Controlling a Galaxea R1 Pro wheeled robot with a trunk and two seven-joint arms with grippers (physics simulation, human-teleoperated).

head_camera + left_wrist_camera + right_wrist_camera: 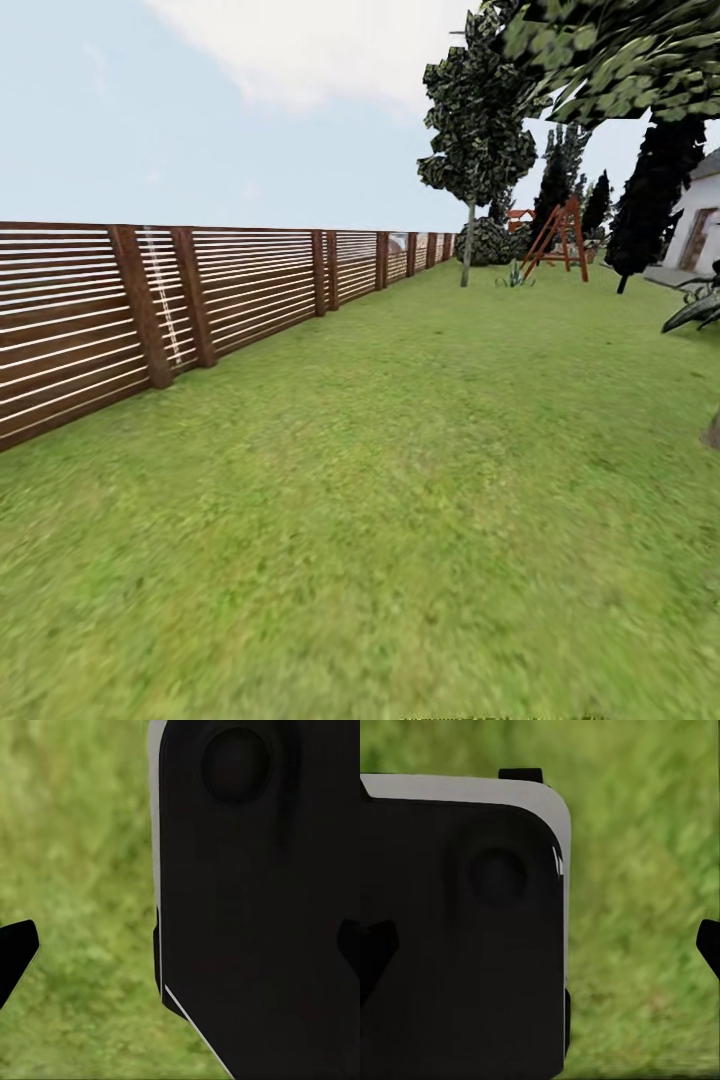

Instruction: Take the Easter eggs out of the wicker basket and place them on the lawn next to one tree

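Note:
The Easter eggs and the wicker basket are out of view. The lawn (400, 480) stretches wide ahead of me. A tree (468, 235) with a slender pale trunk and a dark crown stands far off near the fence's end. In the left wrist view my left gripper (184, 952) is open, its fingertips (16, 958) far apart, with a black part of my own body and grass behind them. My right gripper (542, 949) is likewise open, with nothing between its fingertips (709, 943), over grass.
A brown slatted fence (150, 300) runs along the left side. Far back stand a red swing frame (560, 240), a round bush (488, 243), dark conifers (650, 190) and a white house (700, 220). Leafy branches (610, 50) overhang at upper right.

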